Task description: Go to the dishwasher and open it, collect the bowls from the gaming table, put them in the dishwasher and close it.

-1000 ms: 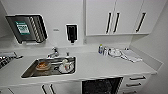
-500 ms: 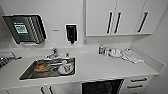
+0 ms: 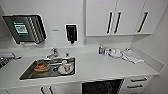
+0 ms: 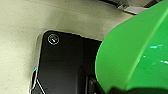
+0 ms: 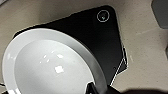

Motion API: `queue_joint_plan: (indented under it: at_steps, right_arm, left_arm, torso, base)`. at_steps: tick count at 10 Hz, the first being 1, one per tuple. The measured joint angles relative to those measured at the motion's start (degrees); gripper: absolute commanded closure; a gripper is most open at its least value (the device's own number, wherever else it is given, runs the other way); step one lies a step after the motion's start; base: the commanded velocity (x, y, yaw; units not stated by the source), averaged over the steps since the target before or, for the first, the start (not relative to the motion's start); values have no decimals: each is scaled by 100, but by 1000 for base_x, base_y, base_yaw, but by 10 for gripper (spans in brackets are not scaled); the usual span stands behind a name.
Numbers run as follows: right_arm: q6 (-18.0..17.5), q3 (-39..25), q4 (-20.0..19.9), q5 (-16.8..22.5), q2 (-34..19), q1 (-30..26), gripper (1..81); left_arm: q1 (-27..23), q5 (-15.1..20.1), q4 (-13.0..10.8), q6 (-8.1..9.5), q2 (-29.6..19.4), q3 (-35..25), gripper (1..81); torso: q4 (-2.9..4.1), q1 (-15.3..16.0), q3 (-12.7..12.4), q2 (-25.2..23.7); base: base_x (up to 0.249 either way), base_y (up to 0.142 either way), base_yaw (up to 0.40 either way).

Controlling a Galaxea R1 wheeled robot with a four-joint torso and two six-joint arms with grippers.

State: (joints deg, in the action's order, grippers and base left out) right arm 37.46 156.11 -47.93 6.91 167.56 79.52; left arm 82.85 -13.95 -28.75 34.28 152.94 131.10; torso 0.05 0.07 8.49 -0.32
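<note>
As the camera nears: dishwasher (image 3: 102,87) (open) lower, closer.

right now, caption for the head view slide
White kitchenette counter with steel sink holding dishes, open dark dishwasher below.

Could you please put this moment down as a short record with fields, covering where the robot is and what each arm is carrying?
place: kitchen counter with wall cabinets above
sink: holds used dishes
dishwasher: below the counter, dark interior showing, so it looks open
left arm: green bowl close by the wrist
right arm: white bowl close by the wrist
on the counter: small bottle and a folded cloth
wall: soap dispenser, paper towel holder
</note>
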Motion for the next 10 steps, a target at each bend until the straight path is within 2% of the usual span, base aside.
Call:
queue_joint_plan:
  at_steps: [7, 10]
  right_arm:
    - [0, -13, 0, 0, 0, -2, 811]
    - [0, -13, 4, -5, -2, -4, 811]
  left_arm:
    - [-41, -273, 2, 17, -1469, -1768, 811]
    - [-283, -344, 9, 28, -2125, -2576, 811]
  torso:
    - [0, 0, 28, 0]
    - [0, -2, 315, 0]
  base:
    - [0, 0, 0]
    - [0, 0, 0]
